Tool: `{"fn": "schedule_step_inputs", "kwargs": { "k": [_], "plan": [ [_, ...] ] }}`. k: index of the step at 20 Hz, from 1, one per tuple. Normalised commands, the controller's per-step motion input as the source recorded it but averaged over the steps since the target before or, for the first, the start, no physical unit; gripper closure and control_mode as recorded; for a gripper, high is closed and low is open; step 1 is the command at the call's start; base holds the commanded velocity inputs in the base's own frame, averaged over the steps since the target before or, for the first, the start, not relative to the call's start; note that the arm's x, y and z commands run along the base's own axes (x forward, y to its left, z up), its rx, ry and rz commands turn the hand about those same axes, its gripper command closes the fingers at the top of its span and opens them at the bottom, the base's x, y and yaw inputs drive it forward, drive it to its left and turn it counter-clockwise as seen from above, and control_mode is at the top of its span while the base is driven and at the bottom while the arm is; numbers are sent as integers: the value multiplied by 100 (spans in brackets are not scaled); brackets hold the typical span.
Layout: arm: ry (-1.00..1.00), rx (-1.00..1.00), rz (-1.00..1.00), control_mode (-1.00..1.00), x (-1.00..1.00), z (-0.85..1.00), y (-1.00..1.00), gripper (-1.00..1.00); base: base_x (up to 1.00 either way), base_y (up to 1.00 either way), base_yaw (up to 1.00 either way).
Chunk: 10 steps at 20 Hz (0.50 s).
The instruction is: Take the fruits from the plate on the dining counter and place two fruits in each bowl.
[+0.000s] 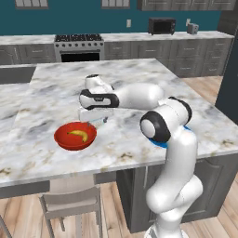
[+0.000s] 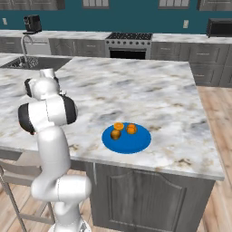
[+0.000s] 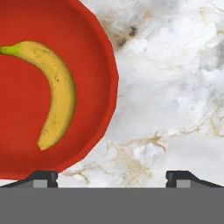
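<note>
Gripper (image 3: pixel 112 176), seen from the hand cam: finger tips (image 3: pixel 43 176) spread wide apart, nothing between them, i.e. released. It hangs over the rim of the red bowl (image 3: pixel 100 57) and the bare marble just beside it. In the left base view the gripper (image 1: pixel 95 120) sits just above the far edge of that bowl (image 1: pixel 62 140), arm stretched out low across the dining counter (image 1: pixel 125 79).

Banana (image 3: pixel 54 89): lies inside the red bowl, curved, green-tipped stem end toward the top left of the hand view; apart from both finger tips. Also visible in the left base view as a yellow arc (image 1: pixel 79 135) on the bowl floor.

Blue plate (image 2: pixel 136 142): right base view, near the front edge of the counter, well apart from the arm's end. It carries three small fruits close together: two round orange ones (image 2: pixel 118 126) (image 2: pixel 131 129) and a brownish-orange one (image 2: pixel 116 134) just in front of them.

Bkgd: stove (image 2: pixel 129 43) on the back wall counter; chair (image 1: pixel 72 200) below the counter's near edge.
</note>
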Motion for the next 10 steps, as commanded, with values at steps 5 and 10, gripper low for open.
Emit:
{"fn": "schedule_step_inputs", "kwargs": {
  "k": [5, 10],
  "plan": [
    [-35, 4, 8, -100, -51, 11, -100, -100, 0, 0, 0],
    [-5, 8, 8, -100, -30, 21, -100, -100, 0, 0, 0]
  ]
}}
